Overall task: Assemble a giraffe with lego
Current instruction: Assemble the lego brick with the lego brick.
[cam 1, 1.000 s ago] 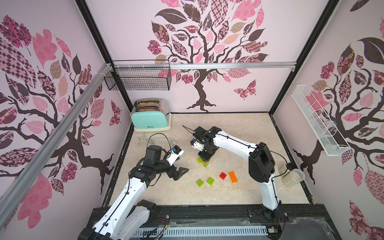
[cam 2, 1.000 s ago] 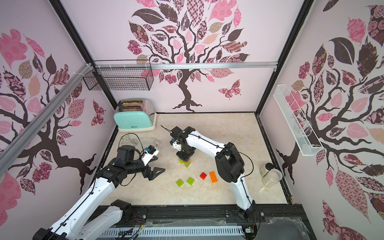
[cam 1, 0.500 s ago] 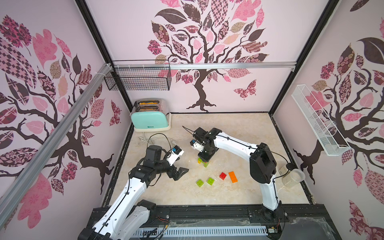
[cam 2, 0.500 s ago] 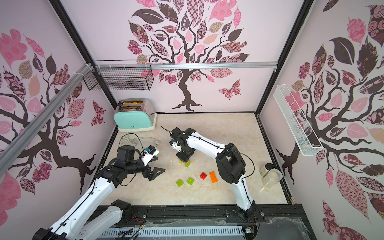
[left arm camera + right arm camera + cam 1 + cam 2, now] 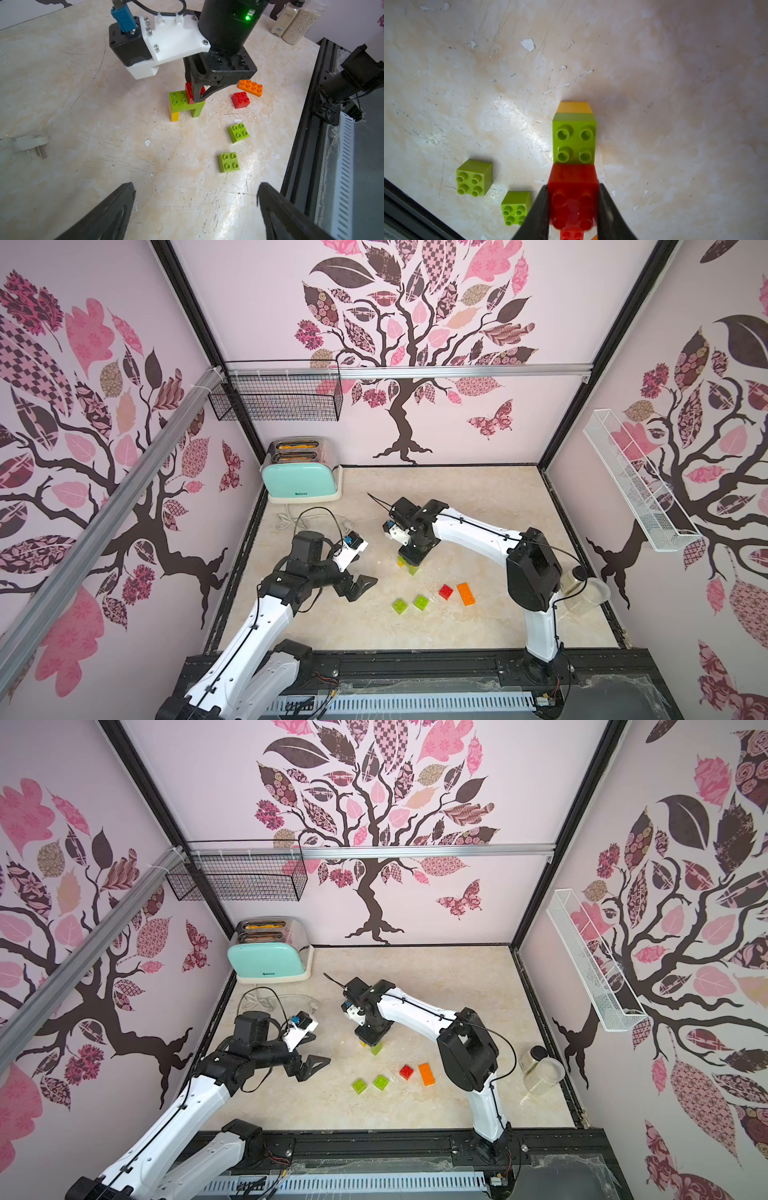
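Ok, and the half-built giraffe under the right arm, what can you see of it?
The giraffe so far is glossy plastic: a long lime brick bridging two legs, a yellow brick and a lime leg, upright on the marble-look table. A red brick sits on one end, clamped by the right end effector; four studs at the other end are bare.

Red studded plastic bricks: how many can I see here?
2. One red studded plastic brick sits on the long lime-green brick, pinched by the right gripper; the loose red brick lies beside the long orange plastic brick. None seems hidden.
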Available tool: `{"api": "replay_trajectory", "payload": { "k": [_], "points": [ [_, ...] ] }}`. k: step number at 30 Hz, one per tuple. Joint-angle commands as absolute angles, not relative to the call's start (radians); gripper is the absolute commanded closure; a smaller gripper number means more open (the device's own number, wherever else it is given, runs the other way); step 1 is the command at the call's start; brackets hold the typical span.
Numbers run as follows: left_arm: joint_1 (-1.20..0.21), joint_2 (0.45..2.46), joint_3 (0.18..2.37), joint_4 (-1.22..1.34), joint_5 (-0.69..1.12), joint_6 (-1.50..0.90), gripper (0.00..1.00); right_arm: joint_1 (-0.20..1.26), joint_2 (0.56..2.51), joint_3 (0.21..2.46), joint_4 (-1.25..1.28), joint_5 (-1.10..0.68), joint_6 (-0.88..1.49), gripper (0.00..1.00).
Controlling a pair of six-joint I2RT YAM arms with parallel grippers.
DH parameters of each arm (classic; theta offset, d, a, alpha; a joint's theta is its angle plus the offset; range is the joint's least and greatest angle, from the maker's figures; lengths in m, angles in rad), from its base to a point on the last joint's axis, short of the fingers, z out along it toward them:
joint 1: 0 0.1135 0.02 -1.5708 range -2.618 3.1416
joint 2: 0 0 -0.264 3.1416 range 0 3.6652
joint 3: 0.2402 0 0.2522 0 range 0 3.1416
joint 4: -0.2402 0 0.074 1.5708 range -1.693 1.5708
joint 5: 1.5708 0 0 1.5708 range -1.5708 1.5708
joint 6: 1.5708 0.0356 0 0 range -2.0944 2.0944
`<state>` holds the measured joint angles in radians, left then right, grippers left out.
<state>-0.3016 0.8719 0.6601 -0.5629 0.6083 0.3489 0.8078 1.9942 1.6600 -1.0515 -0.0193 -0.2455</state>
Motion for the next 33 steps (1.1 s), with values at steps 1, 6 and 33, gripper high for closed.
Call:
{"api": "replay_trajectory", "payload": {
  "k": [1,6,33],
  "points": [
    [-0.3,0.863,0.652,-0.56,0.623,0.363,0.02,0.806,2.013,1.574,-1.039,0.001,-0.216,0.83],
    [-0.301,0.862,0.65,-0.558,0.626,0.364,0.02,0.786,2.024,1.482,-0.945,-0.05,-0.198,0.89],
    [-0.296,0.876,0.651,-0.552,0.632,0.359,0.02,0.785,1.847,1.372,-0.824,-0.05,-0.195,1.0]
  ]
}}
